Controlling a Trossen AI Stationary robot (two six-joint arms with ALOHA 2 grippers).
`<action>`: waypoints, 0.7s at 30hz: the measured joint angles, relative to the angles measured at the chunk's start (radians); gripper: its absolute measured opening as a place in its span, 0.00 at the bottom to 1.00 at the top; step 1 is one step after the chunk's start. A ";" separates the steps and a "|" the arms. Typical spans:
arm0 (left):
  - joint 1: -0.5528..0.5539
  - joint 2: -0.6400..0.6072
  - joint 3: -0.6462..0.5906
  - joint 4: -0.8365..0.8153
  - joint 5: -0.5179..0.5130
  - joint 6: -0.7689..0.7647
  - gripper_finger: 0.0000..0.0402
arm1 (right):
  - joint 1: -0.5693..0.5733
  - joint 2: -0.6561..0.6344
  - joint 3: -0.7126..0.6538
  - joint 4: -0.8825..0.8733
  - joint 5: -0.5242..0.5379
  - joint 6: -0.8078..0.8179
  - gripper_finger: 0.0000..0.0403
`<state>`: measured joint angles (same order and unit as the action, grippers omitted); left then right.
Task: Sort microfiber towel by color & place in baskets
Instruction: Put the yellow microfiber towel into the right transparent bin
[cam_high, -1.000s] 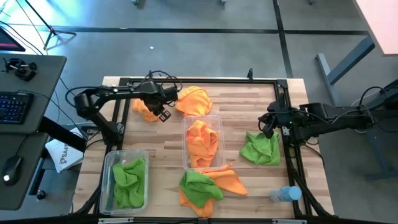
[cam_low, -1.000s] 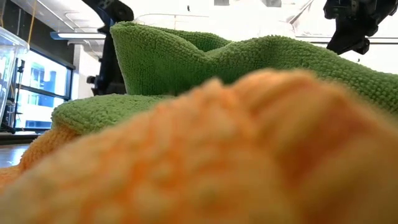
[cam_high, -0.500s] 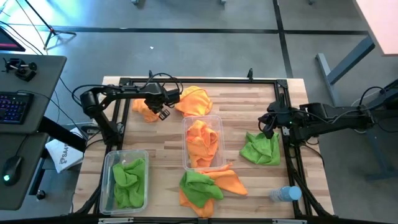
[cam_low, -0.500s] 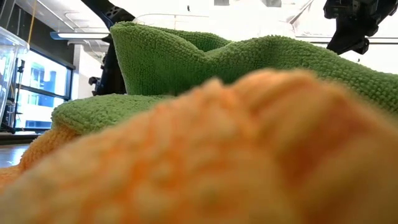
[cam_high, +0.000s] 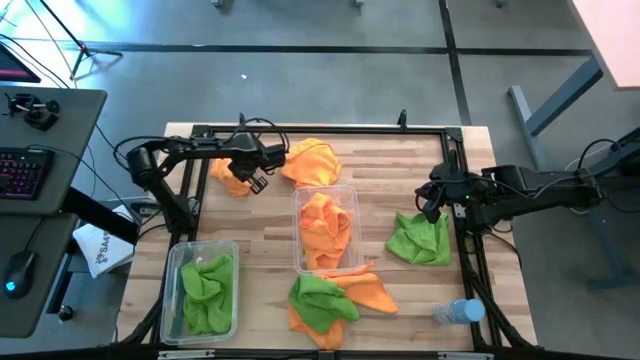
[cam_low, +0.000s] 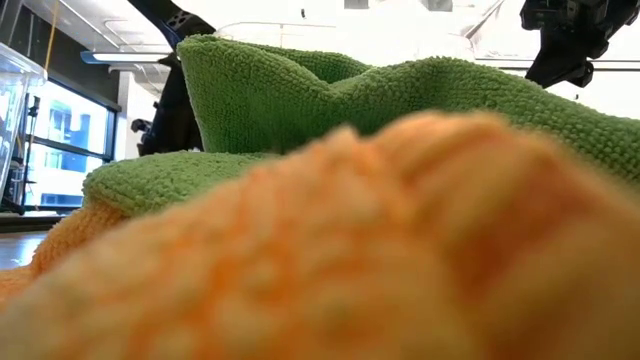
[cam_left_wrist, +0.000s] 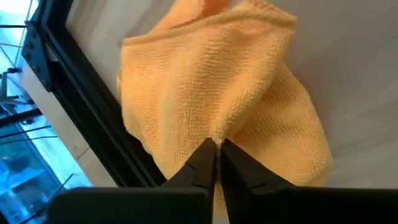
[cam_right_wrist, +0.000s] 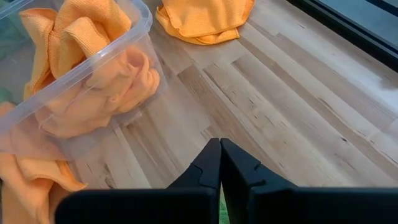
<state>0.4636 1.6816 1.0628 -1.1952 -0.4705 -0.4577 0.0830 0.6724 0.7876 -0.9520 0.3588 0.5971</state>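
Our left gripper (cam_left_wrist: 216, 152) is pinched shut on the far-left orange towel (cam_high: 232, 176). The orange basket (cam_high: 349, 192) lies just right and nearer. Our right gripper (cam_right_wrist: 219, 157) waits closed, empty.

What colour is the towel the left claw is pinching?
Orange. The left claw is shut on a soft orange microfiber towel, clearest in the left wrist view.

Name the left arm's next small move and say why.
Probably lift. The left end effector has its fingers pinched on a fold of the orange towel at the table's far left corner, the towel lying on the wood. Raising it clears the way toward the basket holding orange towels.
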 joint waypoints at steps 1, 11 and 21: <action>-0.005 -0.014 0.001 -0.002 -0.003 -0.002 0.02 | 0.000 0.000 0.000 0.000 0.000 0.000 0.00; -0.055 -0.369 0.127 -0.103 -0.044 -0.121 0.00 | 0.000 0.000 0.000 0.000 0.000 0.004 0.00; -0.146 -0.663 0.352 -0.112 -0.146 -0.183 0.00 | 0.000 0.001 0.000 0.000 0.062 -0.053 0.00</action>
<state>0.3179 1.0185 1.4152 -1.3072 -0.6164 -0.6408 0.0830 0.6731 0.7876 -0.9520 0.4205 0.5444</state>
